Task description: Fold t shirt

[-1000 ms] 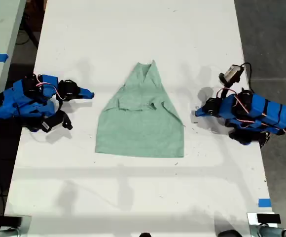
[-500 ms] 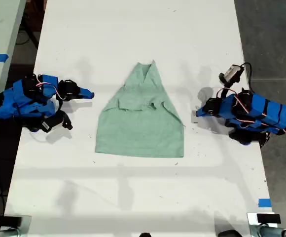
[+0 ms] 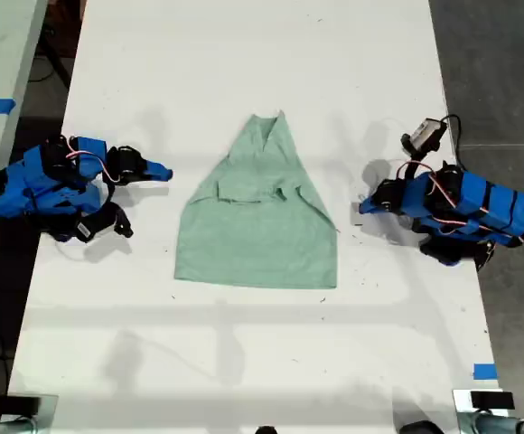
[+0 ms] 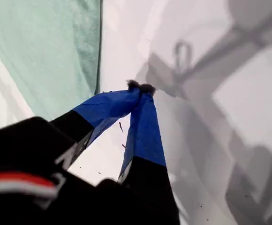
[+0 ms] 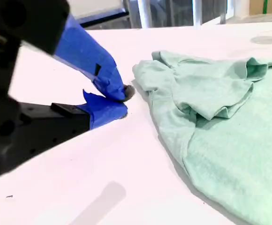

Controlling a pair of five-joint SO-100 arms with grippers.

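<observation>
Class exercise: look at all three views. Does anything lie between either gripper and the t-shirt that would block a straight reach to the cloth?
Nothing visible does. Only bare white table separates my first gripper and my second gripper from the t shirt; both are shut and apart from the cloth.

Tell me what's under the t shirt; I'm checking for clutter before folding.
Around the t shirt only the bare white table shows. It lies flat with no obvious bulge, but whatever sits beneath the cloth is covered.
</observation>
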